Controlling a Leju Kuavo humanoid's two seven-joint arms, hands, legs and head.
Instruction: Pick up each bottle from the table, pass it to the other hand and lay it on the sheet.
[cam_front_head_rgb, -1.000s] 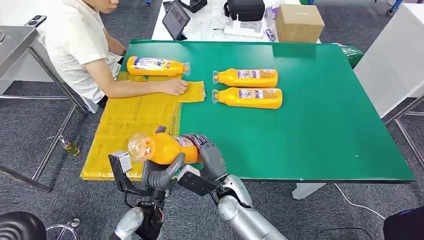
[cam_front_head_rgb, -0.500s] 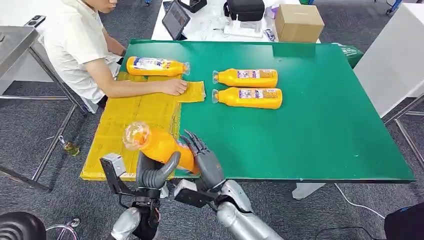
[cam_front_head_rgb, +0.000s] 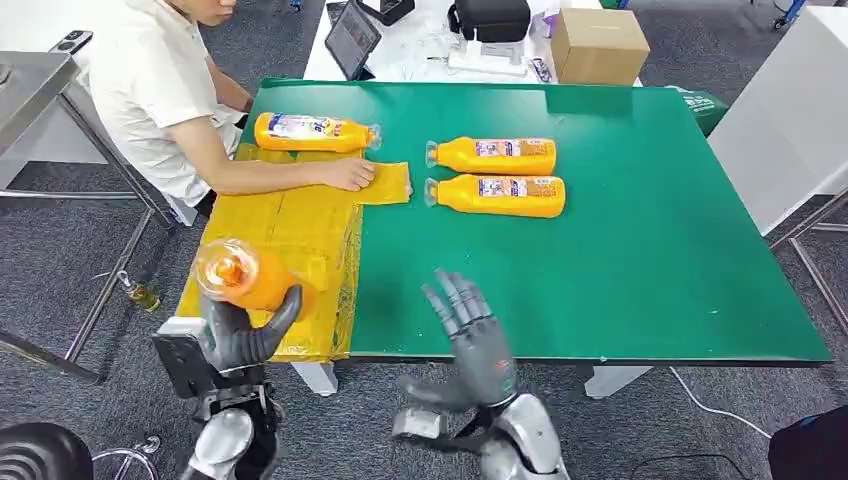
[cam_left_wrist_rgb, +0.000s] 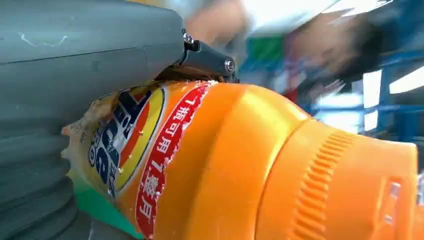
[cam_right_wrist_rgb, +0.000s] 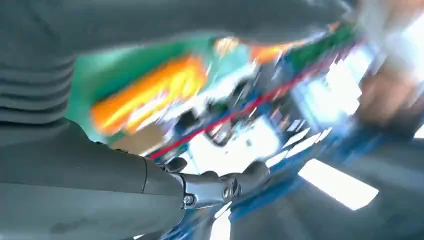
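Bottle (cam_front_head_rgb: 245, 277) held in left hand (cam_front_head_rgb: 232, 335), fingers wrapped round body, above near-left corner of worktop (cam_front_head_rgb: 640, 250), over near edge of yellow sheet (cam_front_head_rgb: 285, 225). Right hand (cam_front_head_rgb: 470, 335) holds nothing, fingers spread, just off worktop's near edge.

Risk: bottle lies tilted in the grip; if let go too high or too near sheet's near edge it could roll off worktop to floor. Person's hand (cam_front_head_rgb: 350, 173) rests on sheet's far part, possible clash.

Bottle: orange plastic, ribbed cap, blue/red/yellow label w/ torn edge. Three more bottles nr far side.
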